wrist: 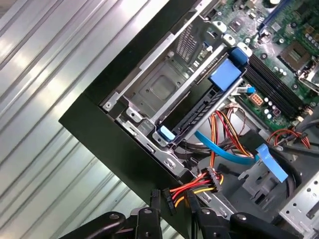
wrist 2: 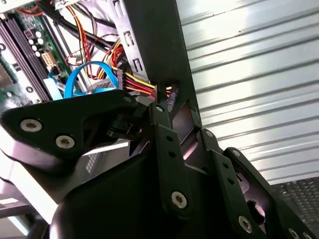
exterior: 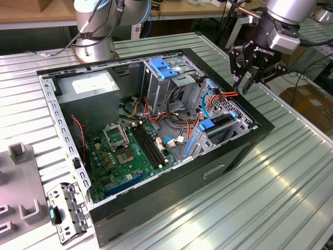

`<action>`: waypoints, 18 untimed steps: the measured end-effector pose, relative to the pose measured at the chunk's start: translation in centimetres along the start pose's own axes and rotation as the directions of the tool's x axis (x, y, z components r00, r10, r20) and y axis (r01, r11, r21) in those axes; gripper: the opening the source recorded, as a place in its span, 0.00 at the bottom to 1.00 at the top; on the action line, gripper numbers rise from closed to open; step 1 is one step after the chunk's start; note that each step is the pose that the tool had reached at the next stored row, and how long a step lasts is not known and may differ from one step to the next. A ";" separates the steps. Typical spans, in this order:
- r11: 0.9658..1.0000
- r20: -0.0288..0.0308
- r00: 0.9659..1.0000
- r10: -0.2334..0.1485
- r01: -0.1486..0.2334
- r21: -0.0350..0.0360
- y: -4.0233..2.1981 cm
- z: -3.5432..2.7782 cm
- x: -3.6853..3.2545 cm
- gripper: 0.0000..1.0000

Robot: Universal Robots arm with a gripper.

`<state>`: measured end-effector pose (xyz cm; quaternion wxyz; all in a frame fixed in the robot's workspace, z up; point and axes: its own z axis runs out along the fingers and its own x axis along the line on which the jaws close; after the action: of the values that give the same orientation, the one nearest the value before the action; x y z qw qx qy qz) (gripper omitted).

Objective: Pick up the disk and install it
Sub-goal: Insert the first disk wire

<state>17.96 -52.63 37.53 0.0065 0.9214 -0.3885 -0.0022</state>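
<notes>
The disk [exterior: 221,123] stands on edge inside the metal drive cage at the corner of the open computer case [exterior: 171,182] on the exterior view's right. It is a dark slab with blue plastic ends, and the first wrist view shows the disk [wrist: 197,110] as a long black edge between two blue tabs. My gripper [exterior: 244,87] hangs above the case's rim just beyond that cage, fingers pointing down. A narrow gap separates the fingers and nothing is held in it. In the first wrist view the gripper [wrist: 173,211] is close to a black power connector [wrist: 212,177] with red, yellow and orange wires.
The green motherboard [exterior: 125,151] lies in the case with a grey power supply box [exterior: 88,86] at the back. A blue latch [exterior: 164,67] tops the taller cage. A light-blue flat cable [wrist: 224,152] loops near the connector. The case sits on a ribbed metal table [exterior: 291,182].
</notes>
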 end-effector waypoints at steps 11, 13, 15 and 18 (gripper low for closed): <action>0.977 -0.005 0.977 -0.212 0.212 0.001 0.01 0.87 -0.02 0.31; 0.977 -0.005 0.977 -0.212 0.212 0.002 0.02 0.55 -0.02 0.25; 0.977 -0.005 0.977 -0.212 0.212 0.001 0.02 0.18 -0.02 0.16; 0.977 -0.005 0.977 -0.212 0.212 0.002 0.02 0.10 -0.02 0.16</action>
<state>17.93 -52.63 37.44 0.0061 0.9576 -0.2880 -0.0004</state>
